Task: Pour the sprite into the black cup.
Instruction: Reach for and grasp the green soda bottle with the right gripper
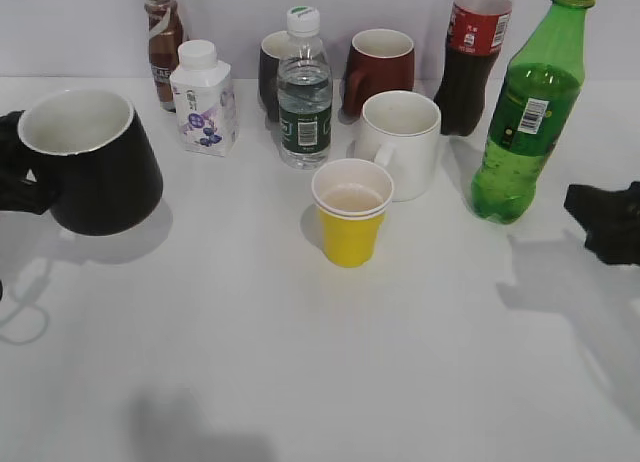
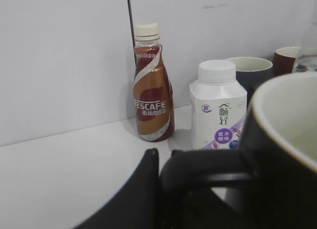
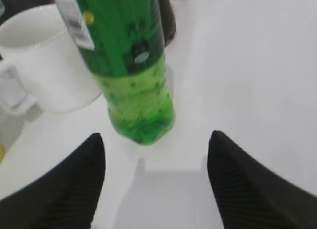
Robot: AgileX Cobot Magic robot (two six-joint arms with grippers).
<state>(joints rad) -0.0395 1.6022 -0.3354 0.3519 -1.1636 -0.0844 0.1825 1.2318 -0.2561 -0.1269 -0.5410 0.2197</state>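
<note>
The right pincer [image 3: 156, 182] gapes wide and empty, the sprite [image 3: 130, 65] dead ahead just beyond its ribbed black fingertips [image 3: 74, 182], upright, translucent green plastic. The left pincer [image 1: 15, 177] grips the glossy black cup [image 1: 90, 162] by its handle, far left of the sprite on the white surface [image 1: 300, 362].

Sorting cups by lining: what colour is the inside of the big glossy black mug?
White inside the big glossy black mug, clearest in the exterior view.
</note>
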